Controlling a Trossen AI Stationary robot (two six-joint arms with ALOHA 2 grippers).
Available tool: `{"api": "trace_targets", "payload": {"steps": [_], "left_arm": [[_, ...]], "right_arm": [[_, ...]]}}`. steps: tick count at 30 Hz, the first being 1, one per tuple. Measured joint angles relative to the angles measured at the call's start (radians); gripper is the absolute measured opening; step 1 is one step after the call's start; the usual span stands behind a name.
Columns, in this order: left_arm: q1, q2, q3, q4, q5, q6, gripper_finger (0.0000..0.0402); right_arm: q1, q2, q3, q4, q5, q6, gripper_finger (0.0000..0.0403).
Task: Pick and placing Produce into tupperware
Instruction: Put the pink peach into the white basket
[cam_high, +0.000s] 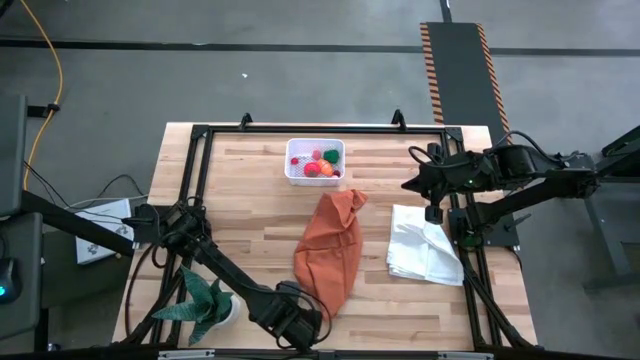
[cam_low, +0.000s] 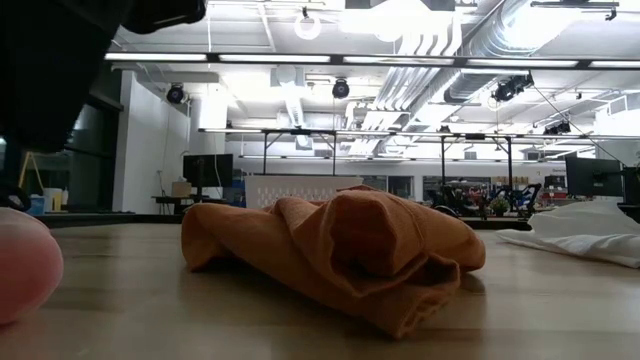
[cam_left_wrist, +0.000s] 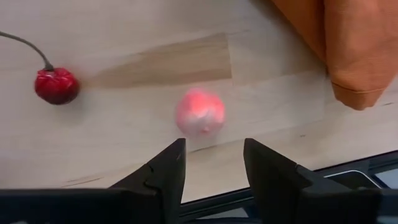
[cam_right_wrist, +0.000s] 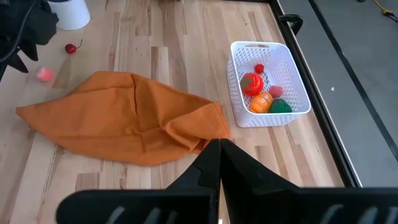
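The left pincer (cam_left_wrist: 212, 163), fingers spread, hovers over a pink toy fruit (cam_left_wrist: 199, 112) on the desk (cam_left_wrist: 137, 37) near the orange cloth (cam_left_wrist: 348, 43); it should descend centred, straddling it. The fruit is roundish, without clear long axis. The right pincer (cam_right_wrist: 219, 163), pressed together, waits beyond the white tub (cam_right_wrist: 268, 84)

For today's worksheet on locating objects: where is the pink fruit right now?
In the left wrist view the pink fruit lies on the bare table just ahead of the open left hand, with a cherry to one side and the orange cloth to the other.
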Motion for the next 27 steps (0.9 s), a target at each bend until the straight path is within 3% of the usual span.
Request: {"api": "trace_targets", "payload": {"steps": [11,27], "left_arm": [[0.0,0.0,-0.014,0.023,-0.034,-0.008,0.0152],[0.0,0.0,-0.014,0.002,-0.007,-0.028,0.0152]], "right_arm": [[0.0,0.0,0.0,0.0,0.001,0.0,0.0],[0.0,0.0,0.0,0.0,0.001,-0.003,0.0]]}}
